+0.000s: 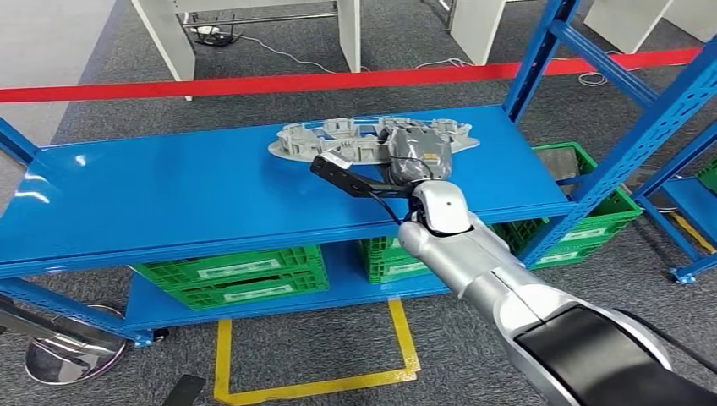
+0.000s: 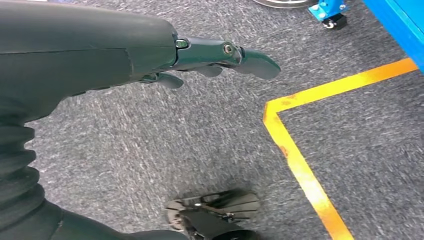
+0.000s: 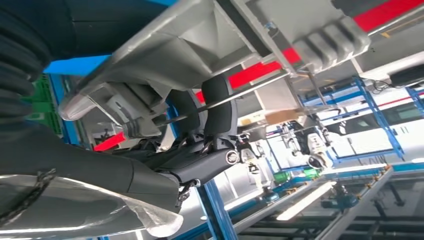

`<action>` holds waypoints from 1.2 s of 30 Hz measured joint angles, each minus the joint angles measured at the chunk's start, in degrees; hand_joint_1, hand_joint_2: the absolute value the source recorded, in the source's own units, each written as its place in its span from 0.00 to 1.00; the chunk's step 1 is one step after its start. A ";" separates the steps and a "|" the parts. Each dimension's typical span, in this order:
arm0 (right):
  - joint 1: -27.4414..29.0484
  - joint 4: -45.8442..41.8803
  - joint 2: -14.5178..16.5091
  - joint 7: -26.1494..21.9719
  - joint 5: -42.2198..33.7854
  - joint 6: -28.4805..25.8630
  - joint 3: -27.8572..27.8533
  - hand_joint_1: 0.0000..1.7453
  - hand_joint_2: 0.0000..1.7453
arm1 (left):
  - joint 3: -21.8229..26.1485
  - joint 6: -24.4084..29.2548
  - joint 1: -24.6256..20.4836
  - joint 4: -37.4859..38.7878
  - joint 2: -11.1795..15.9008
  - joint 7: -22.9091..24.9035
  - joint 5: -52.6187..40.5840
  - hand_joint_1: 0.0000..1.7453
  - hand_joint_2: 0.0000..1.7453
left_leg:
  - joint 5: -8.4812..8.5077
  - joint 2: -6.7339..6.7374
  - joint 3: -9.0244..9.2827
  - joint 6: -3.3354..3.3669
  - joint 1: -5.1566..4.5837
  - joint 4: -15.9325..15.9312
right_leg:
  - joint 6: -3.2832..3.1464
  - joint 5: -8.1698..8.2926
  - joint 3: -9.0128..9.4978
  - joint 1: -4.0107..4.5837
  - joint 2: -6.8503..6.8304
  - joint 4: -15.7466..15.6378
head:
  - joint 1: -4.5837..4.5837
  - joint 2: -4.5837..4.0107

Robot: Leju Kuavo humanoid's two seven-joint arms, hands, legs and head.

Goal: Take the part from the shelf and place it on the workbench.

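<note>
**Inspector:** Largest first. Where does the part sit?

**Assistant:** On the top deck of the blue shelf (image 1: 169, 182), upper centre of the head view. The part (image 1: 338, 139) is a flat grey casting, long axis running left to right along the deck, near the rear edge.

**Inspector:** Which hand is nearer?

**Assistant:** The right hand (image 1: 414, 156). Its arm enters from lower right and the hand lies on the part's right half. In the right wrist view dark fingers (image 3: 220, 107) curl round a rib of the casting (image 3: 200, 35), so I judge it gripped, not merely touched. The left hand (image 2: 210, 57) hangs over the carpet, fingers loosely extended, holding nothing.

**Inspector:** Obstructions?

**Assistant:** A blue upright (image 1: 537, 55) stands just right of the part; a slanted brace (image 1: 651, 118) lies further right. Green crates (image 1: 232, 275) sit on the lower deck, below the lift path. Red tape (image 1: 254, 85) crosses the floor behind.

**Inspector:** Risk?

**Assistant:** The grip is off-centre; the left end may sag when lifted. The part should come toward the lower edge of the frame, clear of the upright.
</note>
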 joint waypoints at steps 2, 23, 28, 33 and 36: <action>0.39 -0.04 0.00 -0.01 0.03 0.00 -0.05 1.00 1.00 | 0.02 0.00 0.10 0.00 0.00 0.00 0.00 0.00 1.00 | -1.52 0.01 -2.50 -0.20 0.06 5.47 | -0.07 -0.05 0.07 0.04 0.01 0.04 | 0.02 0.00; 1.83 -7.50 -1.07 -2.99 0.18 -4.07 -4.21 1.00 1.00 | 0.21 0.57 0.04 0.00 -0.04 -0.72 -0.11 0.00 1.00 | 5.91 -0.09 4.49 1.93 -0.14 -10.64 | 1.82 -0.44 -0.87 0.32 0.13 1.47 | 0.35 0.00; 2.19 -10.10 -1.34 -4.57 -0.34 -4.40 -5.29 1.00 1.00 | 0.24 0.60 0.05 0.00 -0.04 -0.85 -0.13 0.00 1.00 | 4.57 -0.06 3.64 0.49 -0.16 -8.81 | 0.47 -0.25 -0.14 0.04 0.13 0.23 | 0.14 0.00; 2.67 -13.91 -1.84 -6.70 -1.08 -4.63 -6.91 1.00 1.00 | 0.26 0.61 0.11 0.00 -0.09 -0.86 -0.46 0.00 1.00 | -0.59 0.02 -2.47 -0.03 -0.06 4.80 | -0.05 -0.41 0.23 0.13 0.09 0.22 | -0.13 0.00; 2.06 -16.01 -2.02 -7.44 -1.62 -4.57 -8.19 1.00 1.00 | 0.26 0.63 -0.07 0.00 -0.10 -0.57 -0.63 0.00 1.00 | 4.72 0.01 0.97 0.46 -0.12 -3.17 | 0.07 -0.65 0.34 0.21 0.21 0.46 | -0.11 0.00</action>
